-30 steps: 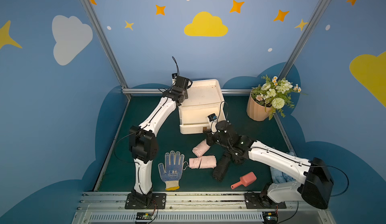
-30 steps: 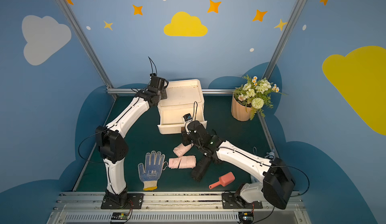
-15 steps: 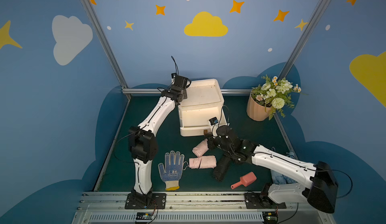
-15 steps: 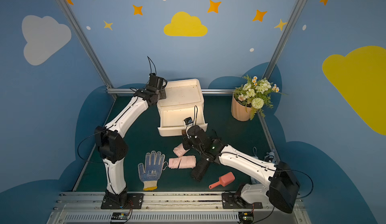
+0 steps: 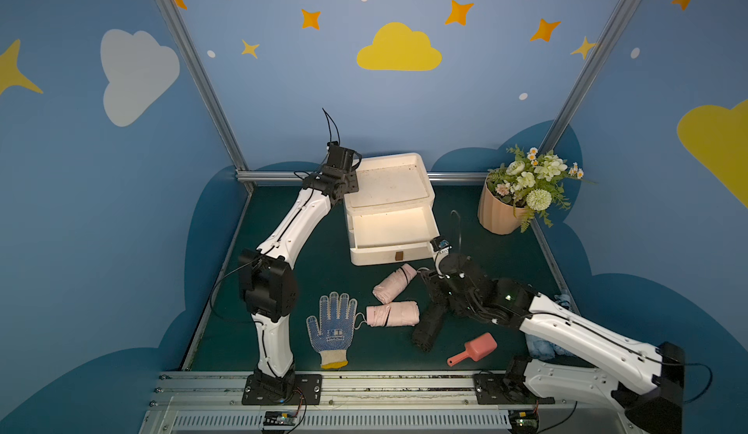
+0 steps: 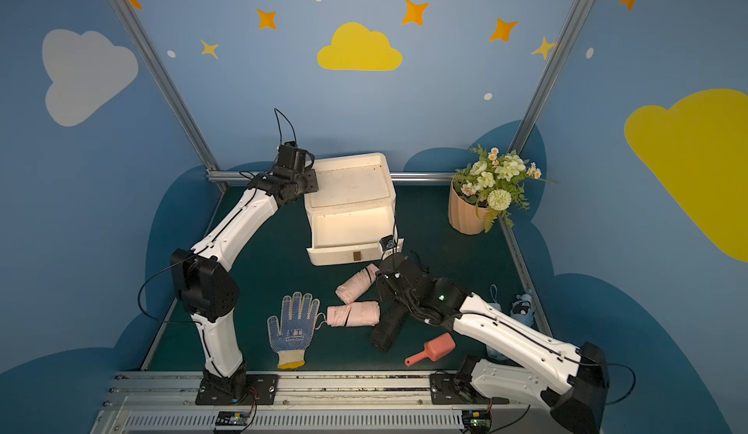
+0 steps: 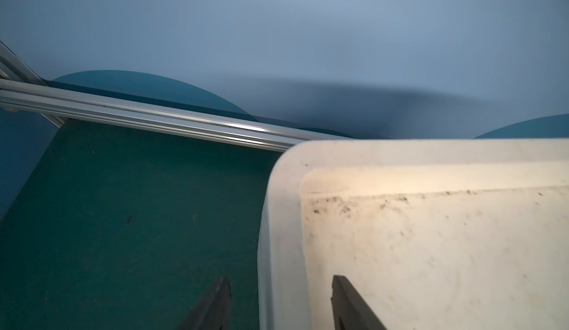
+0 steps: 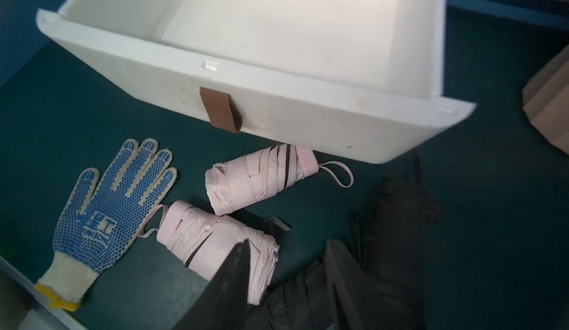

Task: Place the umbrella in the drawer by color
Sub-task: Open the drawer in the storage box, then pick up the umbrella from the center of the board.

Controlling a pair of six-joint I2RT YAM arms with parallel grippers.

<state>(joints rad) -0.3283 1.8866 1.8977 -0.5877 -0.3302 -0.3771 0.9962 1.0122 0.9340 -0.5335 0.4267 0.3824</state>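
The white drawer (image 5: 376, 256) (image 8: 308, 119) of the cabinet stands pulled out and empty, with a brown tab (image 8: 220, 110) on its front. Two folded pink umbrellas (image 5: 394, 284) (image 5: 392, 313) lie on the green mat in front of it, also seen in the right wrist view (image 8: 261, 179) (image 8: 215, 242). A black umbrella (image 5: 428, 326) (image 8: 385, 251) lies to their right, partly under my right arm. My right gripper (image 8: 288, 270) (image 5: 433, 294) hangs open above the black umbrella, holding nothing. My left gripper (image 7: 281, 297) is open, straddling the cabinet's back left rim (image 7: 277, 220).
A blue-dotted work glove (image 5: 332, 328) lies left of the pink umbrellas. A pink scoop (image 5: 473, 349) sits near the front edge. A flower pot (image 5: 500, 213) stands at the back right. Pale blue folded umbrellas lie behind my right arm. A metal rail (image 7: 154, 122) borders the back.
Both grippers have gone from shut to open. My right gripper has drawn back from the drawer front toward the black umbrella. My left arm has stayed at the cabinet's back corner.
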